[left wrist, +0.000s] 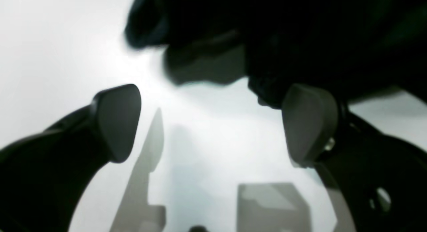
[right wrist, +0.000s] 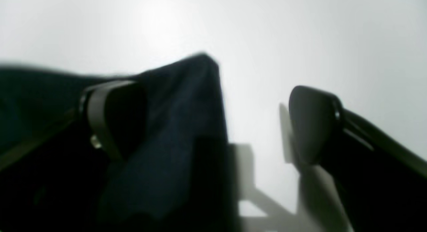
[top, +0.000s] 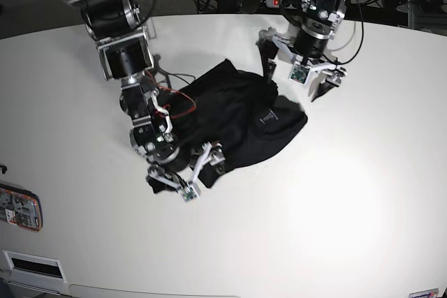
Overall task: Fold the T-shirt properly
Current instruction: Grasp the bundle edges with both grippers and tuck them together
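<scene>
Mostly the T-shirt (top: 244, 120) lies bunched, its folds indistinct.

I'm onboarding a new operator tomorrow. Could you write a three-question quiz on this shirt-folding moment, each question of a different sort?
1. True or false: the T-shirt lies flat and neatly spread on the table.
2. Multiple choice: how do the jaws of the right gripper stand? A) wide open, with a fold of dark fabric between them; B) clamped shut on a sleeve; C) out of view.
3. Fill in: in the left wrist view, the left gripper is open, and the shirt fabric sits by its ____ pad (left or right of that picture).

Key: 1 false, it is crumpled in a heap. 2 A. 3 right.
</scene>
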Robot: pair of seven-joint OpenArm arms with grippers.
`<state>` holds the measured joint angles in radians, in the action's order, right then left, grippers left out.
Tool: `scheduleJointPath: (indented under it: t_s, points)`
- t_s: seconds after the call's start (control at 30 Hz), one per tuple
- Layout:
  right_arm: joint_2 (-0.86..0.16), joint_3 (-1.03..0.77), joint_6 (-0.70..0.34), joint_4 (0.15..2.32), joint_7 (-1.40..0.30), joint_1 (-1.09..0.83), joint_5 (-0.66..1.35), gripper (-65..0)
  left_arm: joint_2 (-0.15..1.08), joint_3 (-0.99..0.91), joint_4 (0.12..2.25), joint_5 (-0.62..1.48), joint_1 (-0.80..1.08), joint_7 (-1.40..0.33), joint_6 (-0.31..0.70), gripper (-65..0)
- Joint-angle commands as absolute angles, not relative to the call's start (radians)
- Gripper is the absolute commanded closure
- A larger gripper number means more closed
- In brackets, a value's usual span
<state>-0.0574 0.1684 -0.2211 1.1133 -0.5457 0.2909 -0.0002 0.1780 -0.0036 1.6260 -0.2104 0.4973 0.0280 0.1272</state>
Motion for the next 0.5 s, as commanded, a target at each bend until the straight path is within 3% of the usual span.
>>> scheduleJointPath:
  t_s: [0.0,0.47]
  points:
    - [-0.061,0.17,-0.229,1.147,-0.536,0.321,-0.005,-64.8,0.189,-0.012,1.632,-0.219,0.484,0.022,0.117,-65.0]
    - [-0.14,0.173,-0.229,1.294,-0.536,0.136,-0.008,-64.8,0.188,0.005,1.658,-0.223,0.407,0.021,0.117,-65.0]
